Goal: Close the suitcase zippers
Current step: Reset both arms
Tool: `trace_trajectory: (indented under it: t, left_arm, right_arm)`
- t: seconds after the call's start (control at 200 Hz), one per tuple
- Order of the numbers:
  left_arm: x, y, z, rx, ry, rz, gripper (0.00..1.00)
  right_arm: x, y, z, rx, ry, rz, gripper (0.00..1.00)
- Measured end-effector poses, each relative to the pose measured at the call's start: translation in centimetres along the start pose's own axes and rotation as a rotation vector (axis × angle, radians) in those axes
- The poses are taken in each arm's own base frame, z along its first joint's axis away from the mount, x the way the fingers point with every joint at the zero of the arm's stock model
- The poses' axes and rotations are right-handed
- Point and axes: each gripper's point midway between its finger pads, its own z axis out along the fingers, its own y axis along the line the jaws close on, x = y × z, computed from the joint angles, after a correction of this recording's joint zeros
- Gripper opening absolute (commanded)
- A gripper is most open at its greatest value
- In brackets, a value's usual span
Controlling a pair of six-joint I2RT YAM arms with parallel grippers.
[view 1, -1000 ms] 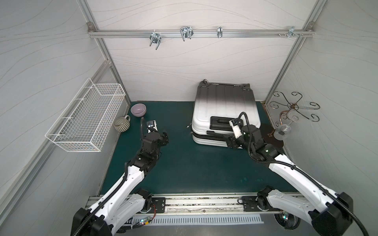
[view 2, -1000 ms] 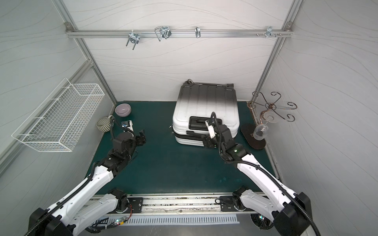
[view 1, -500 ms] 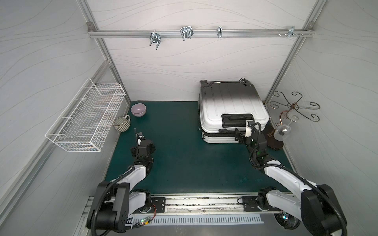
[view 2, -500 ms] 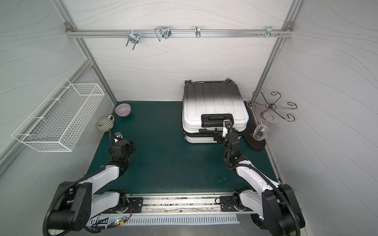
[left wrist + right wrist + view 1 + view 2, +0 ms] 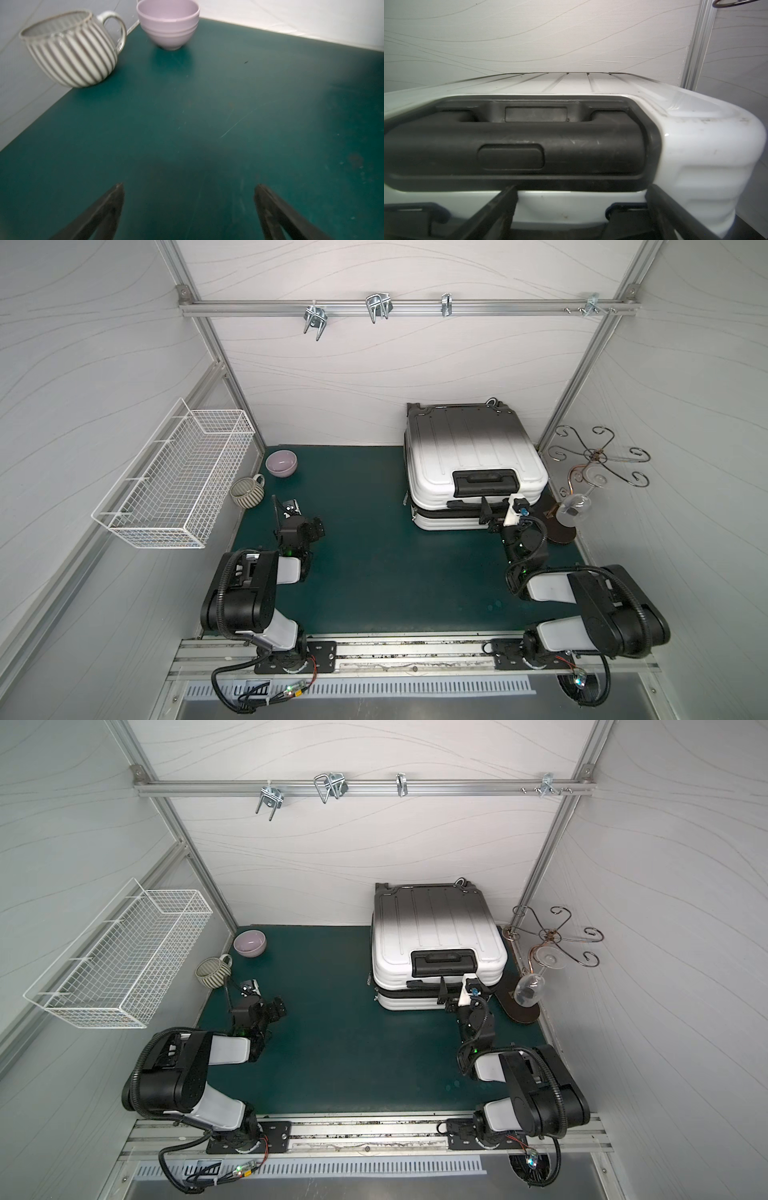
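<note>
Gaping wide, your right gripper: fingers spread, nothing between them, tips just before near end of suitcase, close to its black handle; touching or not, you cannot tell. Suitcase lies flat at far right of green mat, shells together. Black track of zippers runs along seam; pulls too small to tell. Your left gripper also wide, empty, above mat, facing striped mug and lilac bowl, well apart from suitcase.
</note>
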Motion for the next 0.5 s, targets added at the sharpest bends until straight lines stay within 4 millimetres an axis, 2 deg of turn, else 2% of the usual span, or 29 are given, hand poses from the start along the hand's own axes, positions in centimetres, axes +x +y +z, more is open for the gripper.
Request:
trace_trajectory:
  t: [0.31,0.495]
  left_arm:
    - [-0.3,-0.4,0.0,0.007,-0.007,0.007,1.00]
    - [-0.5,-1.6,-0.1,0.018,-0.015,0.052,1.00]
  right_arm:
    - [-0.6,-0.7,0.5,0.002,-0.019,0.022,0.99]
    - [-0.9,-1.2,0.7,0.000,-0.028,0.033,0.99]
